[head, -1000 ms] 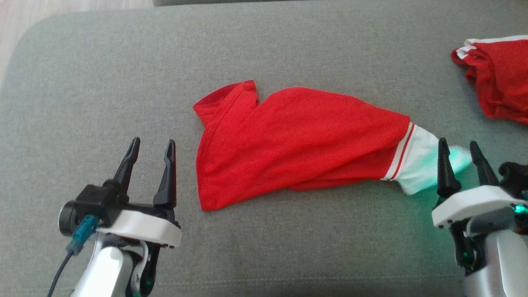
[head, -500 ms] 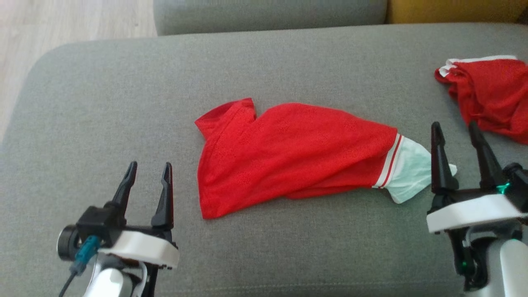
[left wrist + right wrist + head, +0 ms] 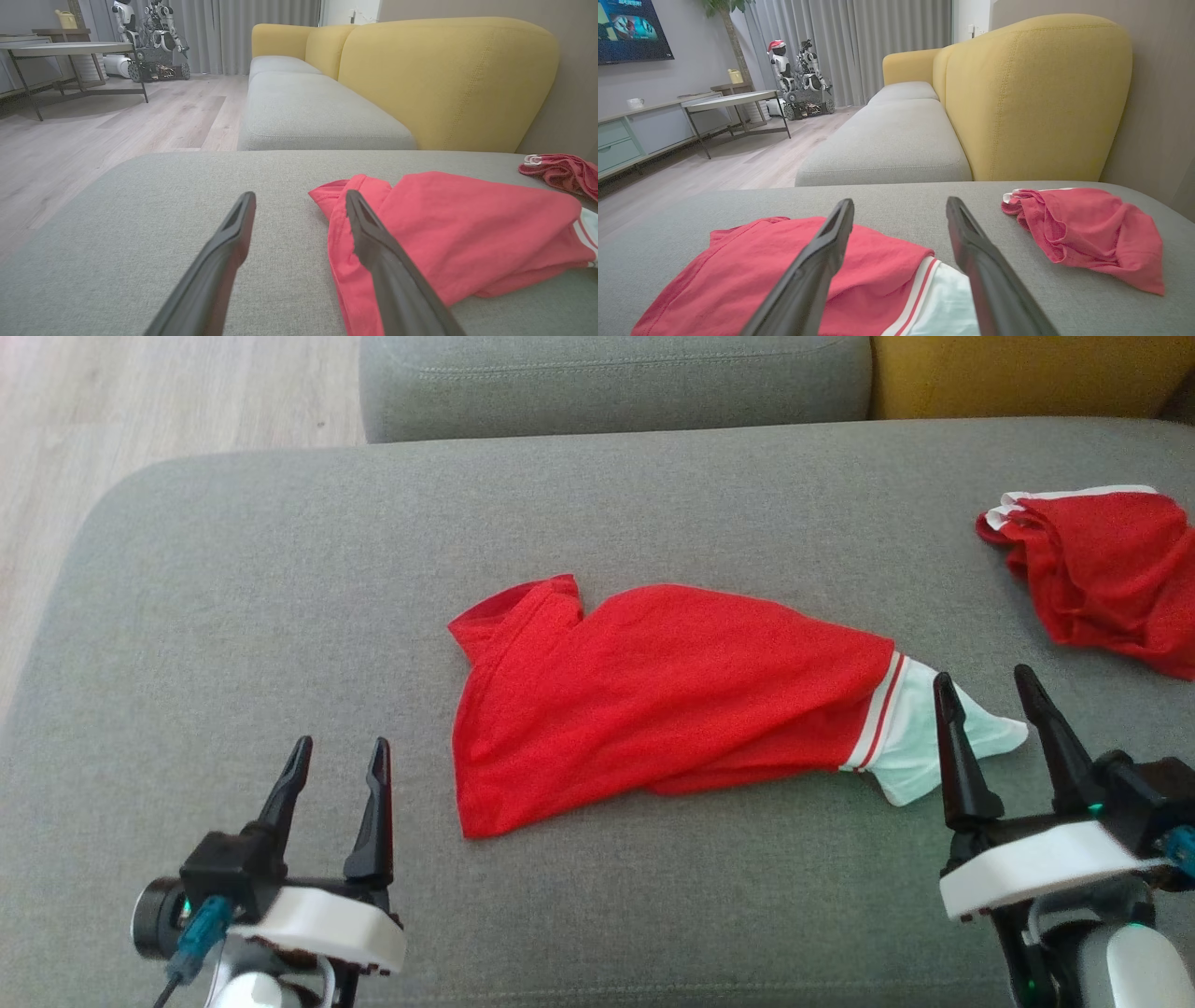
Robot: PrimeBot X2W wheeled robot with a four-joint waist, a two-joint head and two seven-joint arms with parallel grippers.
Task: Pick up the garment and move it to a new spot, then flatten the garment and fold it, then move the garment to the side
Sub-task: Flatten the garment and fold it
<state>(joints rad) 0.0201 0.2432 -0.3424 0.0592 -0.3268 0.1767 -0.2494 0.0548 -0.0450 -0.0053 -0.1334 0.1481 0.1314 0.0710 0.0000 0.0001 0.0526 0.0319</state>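
A red garment (image 3: 653, 691) with a white, red-striped end lies rumpled across the middle of the grey sofa cushion (image 3: 280, 579). It also appears in the left wrist view as the garment (image 3: 458, 233) and in the right wrist view as the garment (image 3: 761, 270). My left gripper (image 3: 338, 747) is open, low at the left, a short way off the cloth's left edge. My right gripper (image 3: 983, 677) is open at the lower right, its fingers just over the white end, holding nothing.
A second red garment (image 3: 1102, 574) lies crumpled at the cushion's far right, seen too as the second garment (image 3: 1087, 233). Beyond the cushion are another grey seat (image 3: 616, 383) and a yellow sofa back (image 3: 444, 79). Wooden floor (image 3: 140, 401) lies left.
The head camera has tilted up, so the whole scene sits lower. The right gripper has risen over the white end, and the green glow on it is gone. The left gripper has moved back a little.
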